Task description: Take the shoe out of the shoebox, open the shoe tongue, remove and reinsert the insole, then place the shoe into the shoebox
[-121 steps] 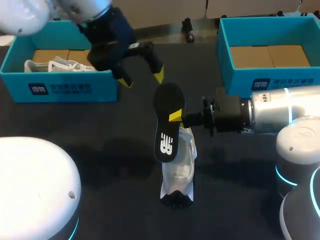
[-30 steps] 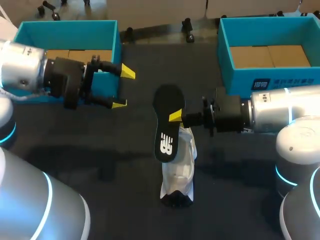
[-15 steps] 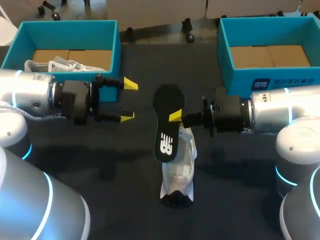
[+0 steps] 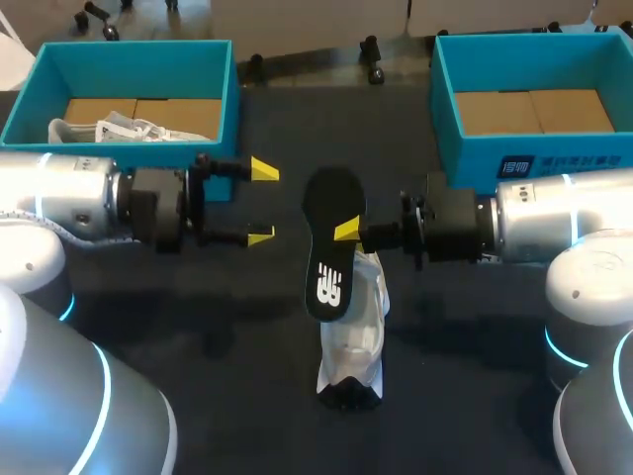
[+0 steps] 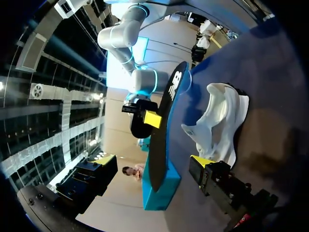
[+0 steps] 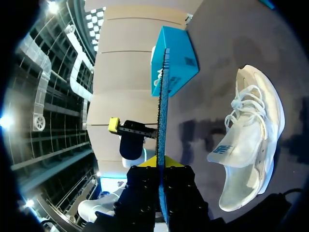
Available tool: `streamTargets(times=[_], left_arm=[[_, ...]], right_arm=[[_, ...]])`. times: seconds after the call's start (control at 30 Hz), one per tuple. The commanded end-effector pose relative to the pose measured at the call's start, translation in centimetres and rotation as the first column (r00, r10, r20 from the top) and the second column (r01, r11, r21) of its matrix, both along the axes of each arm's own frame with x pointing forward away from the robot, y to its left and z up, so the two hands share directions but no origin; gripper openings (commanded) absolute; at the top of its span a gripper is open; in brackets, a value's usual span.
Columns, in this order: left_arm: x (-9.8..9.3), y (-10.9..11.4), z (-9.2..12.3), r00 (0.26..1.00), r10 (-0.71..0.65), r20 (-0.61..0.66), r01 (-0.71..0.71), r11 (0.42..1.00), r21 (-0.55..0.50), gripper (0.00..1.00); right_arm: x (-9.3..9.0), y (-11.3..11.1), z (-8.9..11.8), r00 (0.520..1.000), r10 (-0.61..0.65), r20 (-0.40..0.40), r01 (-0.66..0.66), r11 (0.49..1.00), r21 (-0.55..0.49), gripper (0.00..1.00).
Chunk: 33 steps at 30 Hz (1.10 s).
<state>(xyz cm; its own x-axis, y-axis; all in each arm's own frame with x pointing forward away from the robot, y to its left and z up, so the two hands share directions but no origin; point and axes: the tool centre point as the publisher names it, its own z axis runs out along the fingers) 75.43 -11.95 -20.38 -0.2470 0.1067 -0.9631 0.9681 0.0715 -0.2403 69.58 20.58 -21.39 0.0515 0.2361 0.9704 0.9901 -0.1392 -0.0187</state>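
Shoebox number one, teal, is sitting at the back left of the dark bench, and a second white shoe is lying inside it on brown cardboard. Just in front of it, the left arm is stretching level across the bench. The left jaws are standing wide apart and gripping nothing, yellow fingertips pointing toward the middle, near the insole but clear of it.

Centre stage, the black insole is hanging in the air, logo face up, running lengthwise away from the robot. Under its nearer half the white shoe is standing upright on the bench, laces showing in the right wrist view.

From the right, the right arm is reaching in level, and the right jaws are clamping the insole's edge about halfway along. Behind that arm, the second teal shoebox is sitting at the back right, brown cardboard lining its floor.
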Motion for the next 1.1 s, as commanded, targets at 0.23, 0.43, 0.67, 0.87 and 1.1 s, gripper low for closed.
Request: streamTargets(times=[0.23,0.43,0.67,0.87,1.1], left_arm=[[-0.6,-2.3,-1.3,0.999,0.039,0.006,-0.038,0.995,-0.093,1.0],[-0.6,-3.6,-1.6,0.999,0.036,0.004,-0.036,0.992,-0.119,1.0],[-0.2,-5.0,-1.9,0.999,0.037,0.017,-0.034,0.991,-0.131,0.85],[-0.5,-5.8,-2.0,0.998,0.032,0.046,-0.025,0.99,-0.142,0.69],[-0.4,-6.7,-2.0,0.996,0.054,0.072,-0.042,0.987,-0.158,0.49]], right_arm=[[0.0,0.2,-0.1,1.0,-0.002,0.001,0.002,1.0,0.0,0.0],[0.0,0.2,-0.1,1.0,-0.002,0.001,0.002,1.0,0.0,0.0],[0.0,0.2,-0.1,1.0,-0.002,0.001,0.002,1.0,0.0,0.0],[0.0,0.2,-0.1,1.0,-0.002,0.001,0.002,1.0,0.0,0.0],[0.0,0.2,-0.1,1.0,-0.002,0.001,0.002,1.0,0.0,0.0]])
